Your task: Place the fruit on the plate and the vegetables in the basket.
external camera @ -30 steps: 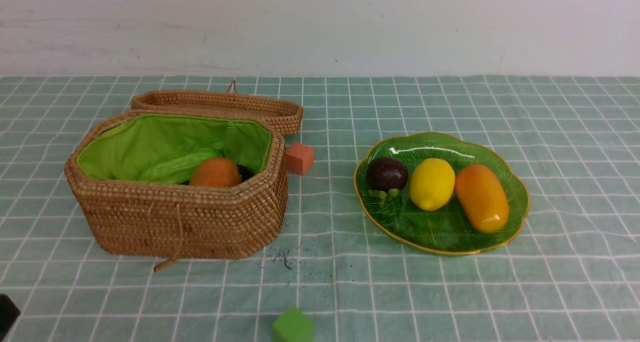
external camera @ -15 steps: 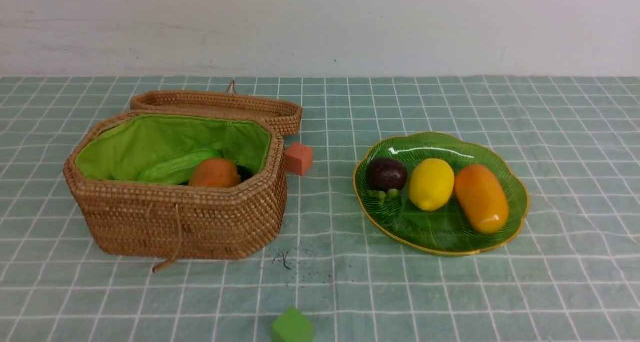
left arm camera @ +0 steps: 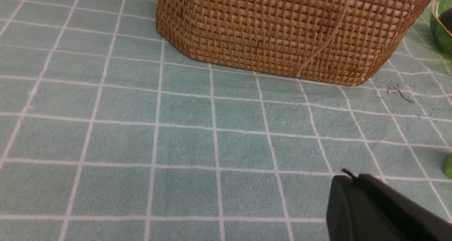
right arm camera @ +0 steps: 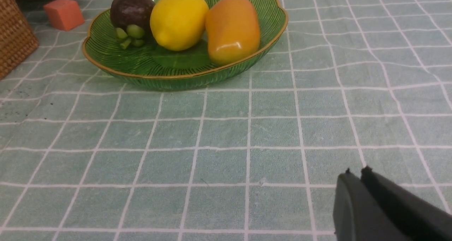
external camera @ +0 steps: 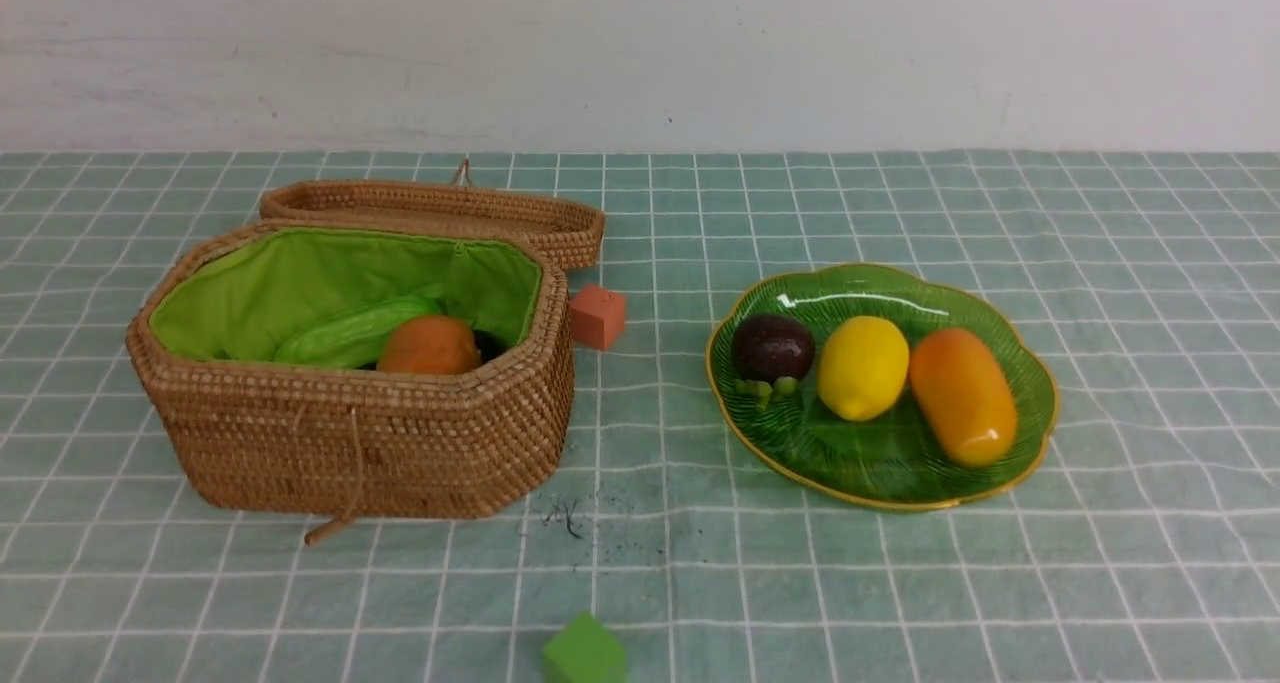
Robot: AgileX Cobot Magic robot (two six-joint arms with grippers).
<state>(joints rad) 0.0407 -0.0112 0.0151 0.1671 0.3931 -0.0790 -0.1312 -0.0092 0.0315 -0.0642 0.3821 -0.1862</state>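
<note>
Wicker basket (external camera: 360,433), tan, octagonal, tight weave, bright green cloth lining, hinged lid (external camera: 440,213) flipped open behind it. Inside: light-green ridged gourd (external camera: 350,335) and brown-orange potato (external camera: 430,345); a dark sliver beside the potato is maybe the eggplant, too hidden to tell. Glossy ribbed green glass plate (external camera: 880,473) with wavy yellow rim sits well apart to the right, carrying dark-purple mangosteen (external camera: 772,346), oval yellow lemon (external camera: 863,367) and long orange mango (external camera: 962,395), side by side, touching. Orange-red cube (external camera: 598,315) just beside the basket, green cube (external camera: 585,651) at the near edge. Counter (external camera: 1100,263) covered in teal check cloth.

Versus a second ago: a black corner at lower left of the front view is gone; objects unchanged.

Front view shows no arms. Left wrist view shows the left gripper (left arm camera: 348,179) with fingers pressed together, empty, low over the cloth near the basket wall. Right wrist view shows the right gripper (right arm camera: 356,174), fingers nearly together, thin slit, holding nothing, near the plate
</note>
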